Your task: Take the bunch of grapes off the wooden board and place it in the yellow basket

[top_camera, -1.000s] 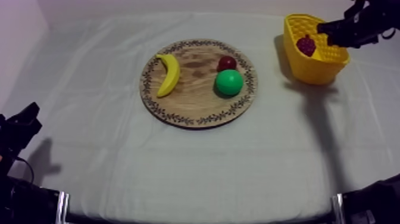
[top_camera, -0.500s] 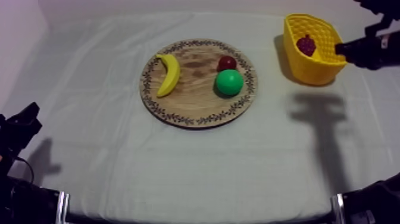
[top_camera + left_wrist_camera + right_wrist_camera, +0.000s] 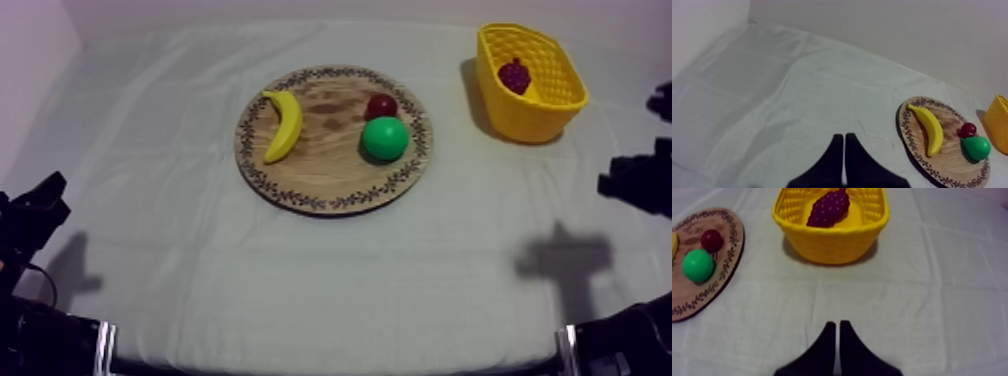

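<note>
Grapes lie inside yellow basket, far right of desk. Wooden board carries banana, pear, small red fruit. Right jaws clenched on nothing, facing basket, apart from it. Left jaws clenched, empty, over bare desk left of board. Placement looks done; likely only parking right arm remains. Do it well: retreat straight, clear of basket wall, no nudge.
</note>
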Controlling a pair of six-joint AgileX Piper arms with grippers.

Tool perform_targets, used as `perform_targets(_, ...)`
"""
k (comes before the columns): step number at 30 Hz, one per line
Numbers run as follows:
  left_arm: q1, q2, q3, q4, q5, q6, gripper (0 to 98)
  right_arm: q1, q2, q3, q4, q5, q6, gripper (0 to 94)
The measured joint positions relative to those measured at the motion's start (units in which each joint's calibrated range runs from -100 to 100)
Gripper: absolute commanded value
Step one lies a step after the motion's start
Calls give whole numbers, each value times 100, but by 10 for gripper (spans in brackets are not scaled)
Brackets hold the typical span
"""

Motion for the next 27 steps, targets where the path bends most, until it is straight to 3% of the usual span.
perform_targets(13,0,0,0,0,0,0,1,-79,-2348,1225,-290,542,406,7)
perform_targets(27,0,0,0,0,0,0,1,-96,-3022,1352,-470,747,503,7)
